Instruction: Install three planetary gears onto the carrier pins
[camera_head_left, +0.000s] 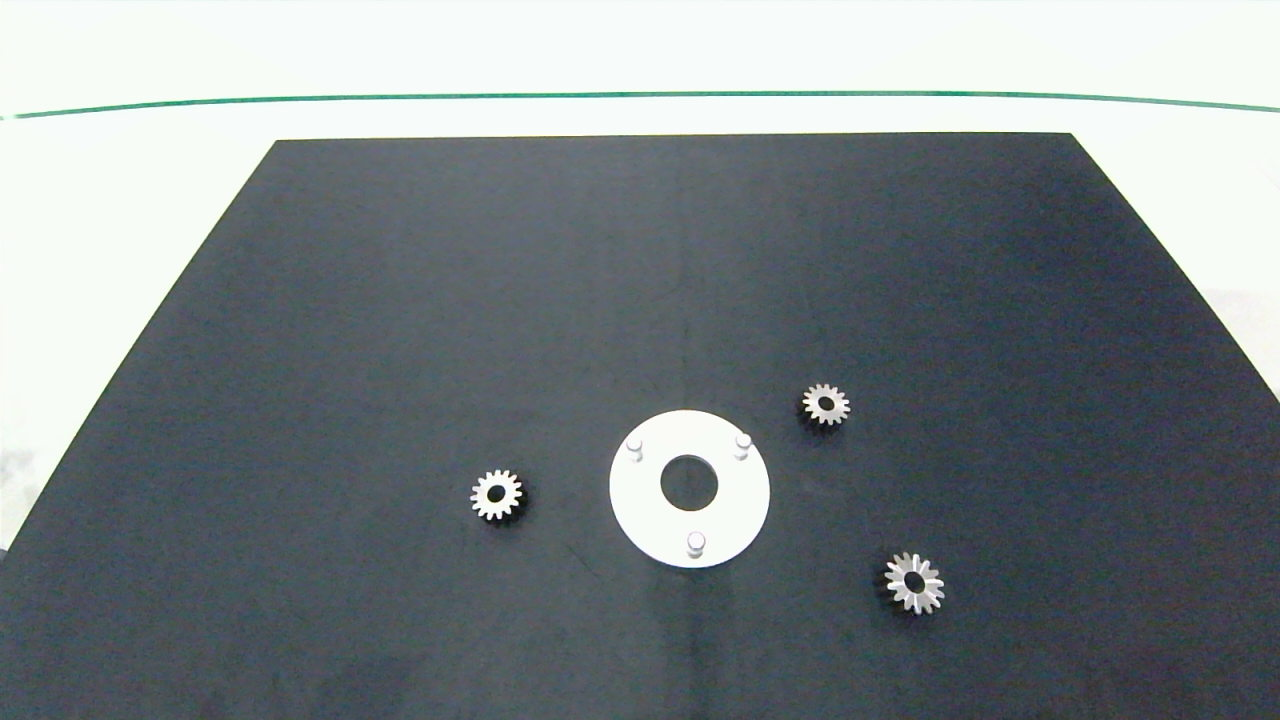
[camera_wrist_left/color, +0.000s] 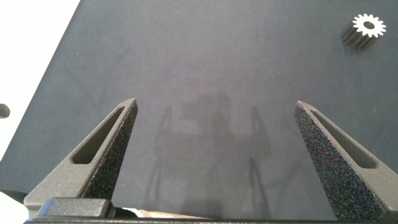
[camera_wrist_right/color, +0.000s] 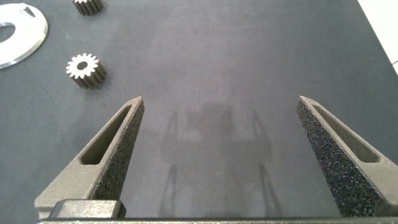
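A flat white round disc (camera_head_left: 640, 505) with a large centre hole lies on the black mat, near its front middle. Three carrier pins stand on it bare: back left (camera_head_left: 634, 447), back right (camera_head_left: 743, 442), front (camera_head_left: 696, 543). Three planetary gears lie flat on the mat: one left of the disc (camera_head_left: 496, 495), one to its back right (camera_head_left: 826, 404), one to its front right (camera_head_left: 914, 582). Neither arm shows in the head view. My left gripper (camera_wrist_left/color: 214, 134) hangs open over bare mat, a gear (camera_wrist_left/color: 367, 28) far off. My right gripper (camera_wrist_right/color: 221, 134) is open too, with a gear (camera_wrist_right/color: 84, 67) and the disc edge (camera_wrist_right/color: 28, 43) off to one side.
The black mat (camera_head_left: 400, 300) covers most of the white table (camera_head_left: 100, 200). A thin green line (camera_head_left: 640, 96) runs across the table's far side. A second gear (camera_wrist_right/color: 87, 5) shows at the right wrist picture's edge.
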